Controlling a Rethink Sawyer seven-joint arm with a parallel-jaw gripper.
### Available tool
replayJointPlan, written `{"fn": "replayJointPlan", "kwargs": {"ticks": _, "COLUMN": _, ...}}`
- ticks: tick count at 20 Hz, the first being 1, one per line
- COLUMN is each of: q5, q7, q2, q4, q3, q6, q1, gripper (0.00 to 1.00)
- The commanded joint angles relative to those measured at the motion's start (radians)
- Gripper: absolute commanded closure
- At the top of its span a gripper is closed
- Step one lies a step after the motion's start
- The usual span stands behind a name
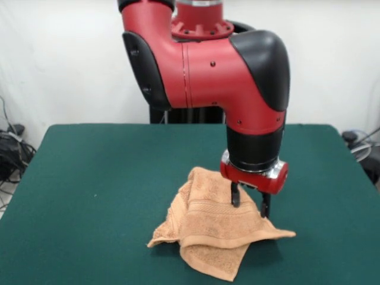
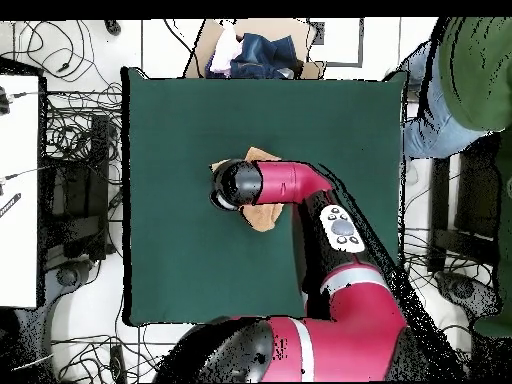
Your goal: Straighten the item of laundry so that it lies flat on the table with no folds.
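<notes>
Gripper (image 1: 250,203) spread moderately, both fingertips over crumpled towel (image 1: 208,228), folded heap near centre of green tabletop (image 1: 89,178), toward 6 o'clock

The green table (image 1: 89,178) lies bare on every side of you, so a gripper can pass freely along its edges and corners. Only the rumpled towel (image 1: 208,228) near the middle stands in the way. Beyond one table edge sits a cardboard box (image 2: 262,48), and beyond another a person (image 2: 470,85).
</notes>
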Motion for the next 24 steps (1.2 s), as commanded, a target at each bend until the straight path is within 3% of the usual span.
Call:
{"fn": "replayJointPlan", "kwargs": {"ticks": 1, "q5": -0.046, "q7": -0.078, "q2": 0.021, "q4": 0.021, "q3": 0.076, "q6": -0.042, "q1": 0.017, "gripper": 0.00}}
{"fn": "replayJointPlan", "kwargs": {"ticks": 7, "q5": -0.011, "q7": -0.093, "q2": -0.027, "q4": -0.024, "q3": 0.073, "q6": 0.095, "q1": 0.016, "gripper": 0.00}}
{"fn": "replayJointPlan", "kwargs": {"ticks": 11, "q5": -0.006, "q7": -0.100, "q2": 0.027, "q4": -0.146, "q3": 0.075, "q6": 0.130, "q1": 0.037, "gripper": 0.00}}
{"fn": "replayJointPlan", "kwargs": {"ticks": 24, "q5": 0.018, "q7": -0.151, "q2": 0.230, "q4": -0.609, "q3": 0.125, "q6": 0.443, "q1": 0.077, "gripper": 0.00}}
